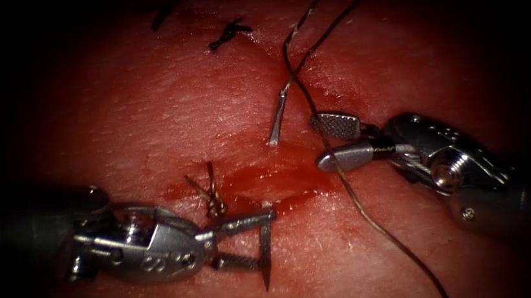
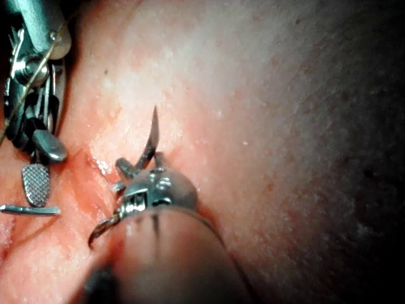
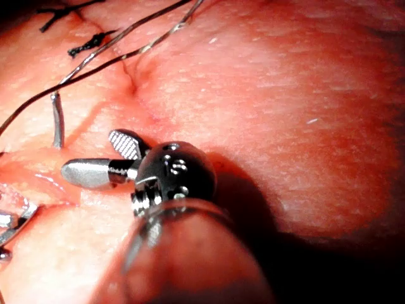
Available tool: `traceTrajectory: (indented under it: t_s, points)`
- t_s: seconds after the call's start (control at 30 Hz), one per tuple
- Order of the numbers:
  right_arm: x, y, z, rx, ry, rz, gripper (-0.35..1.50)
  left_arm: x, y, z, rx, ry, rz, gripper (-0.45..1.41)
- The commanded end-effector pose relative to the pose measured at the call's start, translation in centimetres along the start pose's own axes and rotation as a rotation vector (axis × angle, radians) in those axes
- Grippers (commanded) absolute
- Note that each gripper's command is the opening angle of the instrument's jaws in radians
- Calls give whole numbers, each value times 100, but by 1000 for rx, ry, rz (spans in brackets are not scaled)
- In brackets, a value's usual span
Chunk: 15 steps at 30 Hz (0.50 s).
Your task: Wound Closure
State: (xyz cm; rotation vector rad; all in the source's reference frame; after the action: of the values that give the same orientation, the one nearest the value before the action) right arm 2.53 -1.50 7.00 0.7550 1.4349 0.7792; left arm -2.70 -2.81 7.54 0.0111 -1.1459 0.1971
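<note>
The left tool, jaws spread, touches the needle near its point without gripping it. The needle's swaged end rises from the tissue beside the cut. The right tool gapes, empty, thread crossing it. Three knots are tied; the red cut remains unclosed.

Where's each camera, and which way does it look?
Endoscope: above, in front, facing the cut; left pincer and right pincer show.
Left wrist: on left arm, looking down its shaft at its open pincer and the needle.
Right wrist: on right arm, looking down its shaft at its open pincer.
Shared: all show the right pincer.
</note>
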Motion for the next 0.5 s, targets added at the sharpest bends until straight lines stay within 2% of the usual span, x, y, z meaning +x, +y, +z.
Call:
traceTrajectory:
  t_s: [0.03, 0.13, 0.2, 0.3, 0.37, 0.4, 0.5]
  points:
    - [-1, 3, 6, -3, 5, 0, 57, 1, 1, 7, 4, -5, -8, -15]
    - [-2, 1, 2, -9, 18, 1, 47, 1, 1, 7, 11, -11, -39, -45]
    - [-2, 0, -2, -13, 27, 2, 37, 0, -1, 8, 24, -24, -75, -45]
    - [-3, -1, -6, -14, 35, 3, 34, -3, -3, 9, 32, -35, -105, -45]
    - [-5, -5, -15, -17, 45, 5, 15, -14, -11, 9, 84, -74, -234, -45]
    - [-7, -8, -20, -11, 46, 5, 14, -25, -17, 9, 117, -91, -296, -45]
    - [-11, -15, -25, -4, 43, 5, 14, -39, -20, 7, 143, -104, -367, -45]
